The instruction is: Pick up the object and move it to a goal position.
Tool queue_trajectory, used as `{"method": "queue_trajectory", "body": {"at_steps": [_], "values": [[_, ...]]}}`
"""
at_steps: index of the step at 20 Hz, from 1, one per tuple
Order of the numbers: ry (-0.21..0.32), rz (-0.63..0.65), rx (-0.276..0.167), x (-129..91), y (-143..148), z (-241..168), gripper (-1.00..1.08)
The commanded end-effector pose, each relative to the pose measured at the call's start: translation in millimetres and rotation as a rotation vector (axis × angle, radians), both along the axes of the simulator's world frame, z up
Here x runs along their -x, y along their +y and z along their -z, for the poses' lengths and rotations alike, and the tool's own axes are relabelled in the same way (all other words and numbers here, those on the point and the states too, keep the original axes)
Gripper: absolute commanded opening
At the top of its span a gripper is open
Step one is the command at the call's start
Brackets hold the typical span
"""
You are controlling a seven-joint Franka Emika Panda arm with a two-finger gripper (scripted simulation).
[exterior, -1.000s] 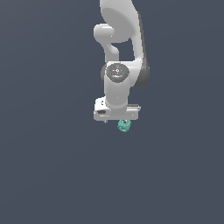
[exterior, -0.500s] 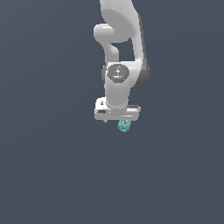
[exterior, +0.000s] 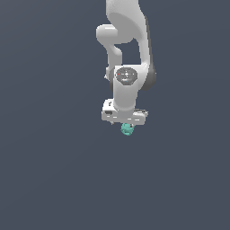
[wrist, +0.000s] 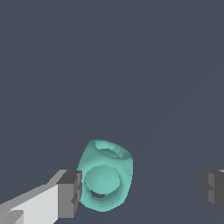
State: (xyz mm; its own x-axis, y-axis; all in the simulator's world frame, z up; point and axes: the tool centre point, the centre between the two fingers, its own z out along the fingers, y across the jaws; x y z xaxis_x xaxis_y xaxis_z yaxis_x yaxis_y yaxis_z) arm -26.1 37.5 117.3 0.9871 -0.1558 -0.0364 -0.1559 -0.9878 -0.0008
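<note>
My claw (exterior: 127, 126) hangs straight down from my white arm (exterior: 128, 54), and the object (exterior: 127, 129), a small teal-green lump, shows just under it in the exterior view, peeking out below the hand. In the wrist view my gripper (wrist: 142, 190) stands wide: one grey finger pad (wrist: 70, 194) sits right against the side of the object (wrist: 105, 175), and the other pad (wrist: 213, 188) is well apart from it, with plain dark ground showing between them. So my jaws are spread far wider than the lump, and only one pad is beside it. I cannot tell from these views whether that pad truly presses the lump or merely lines up with it, nor whether the lump rests on the ground or hangs clear.

The object is knobbly and hollow, with a round ring opening on its upper end and another round hole in its near face.

Around it I see only the flat, dark blue-grey ground (exterior: 54, 179). Nothing stands between my pads and the lump.
</note>
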Motion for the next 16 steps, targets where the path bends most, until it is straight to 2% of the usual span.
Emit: {"method": "queue_trajectory", "body": {"at_steps": [1, 9, 16], "values": [[-0.005, 0.049, 0.003, 4.4, 6.3, 4.6, 1.00], [-0.022, 0.209, 0.009, 19.2, 24.7, 18.6, 1.00], [-0.031, 0.293, 0.012, 27.5, 33.7, 25.4, 1.00]]}}
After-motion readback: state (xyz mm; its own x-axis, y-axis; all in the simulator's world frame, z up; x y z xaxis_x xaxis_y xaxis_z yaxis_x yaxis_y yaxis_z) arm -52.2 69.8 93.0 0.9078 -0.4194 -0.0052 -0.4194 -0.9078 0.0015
